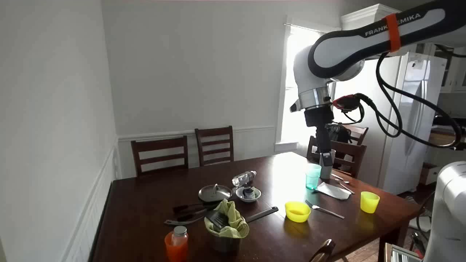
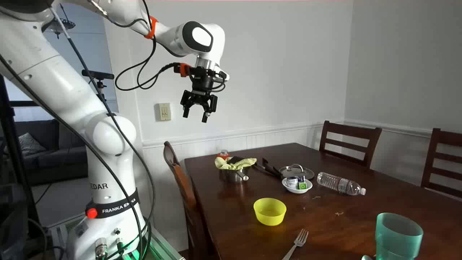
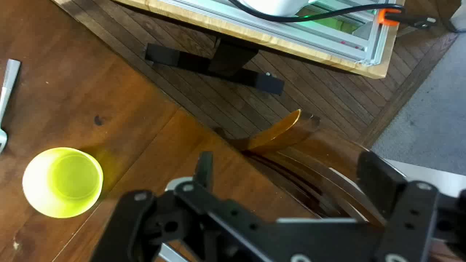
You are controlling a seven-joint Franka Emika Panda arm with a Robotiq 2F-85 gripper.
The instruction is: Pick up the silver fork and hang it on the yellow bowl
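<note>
The silver fork (image 1: 328,211) lies flat on the dark wooden table, beside the small yellow bowl (image 1: 296,217) and apart from it. Both also show in an exterior view, the fork (image 2: 296,244) with its tines up-right in the picture and the bowl (image 2: 270,213) upright. In the wrist view the bowl (image 3: 62,182) is at the left and the fork (image 3: 7,85) is partly cut off at the left edge. My gripper (image 2: 195,116) points down, open and empty, high above the table. In the wrist view its fingers (image 3: 287,163) are wide apart, with the table edge and a chair below.
A yellow cup (image 1: 370,202), a teal cup (image 1: 312,177) and a white napkin (image 1: 334,191) stand or lie near the fork. A pot with a green cloth (image 2: 236,175), a white bowl (image 2: 297,185), a lid (image 2: 306,173) and a bottle (image 2: 339,184) are farther off. A chair (image 2: 182,184) touches the table's side.
</note>
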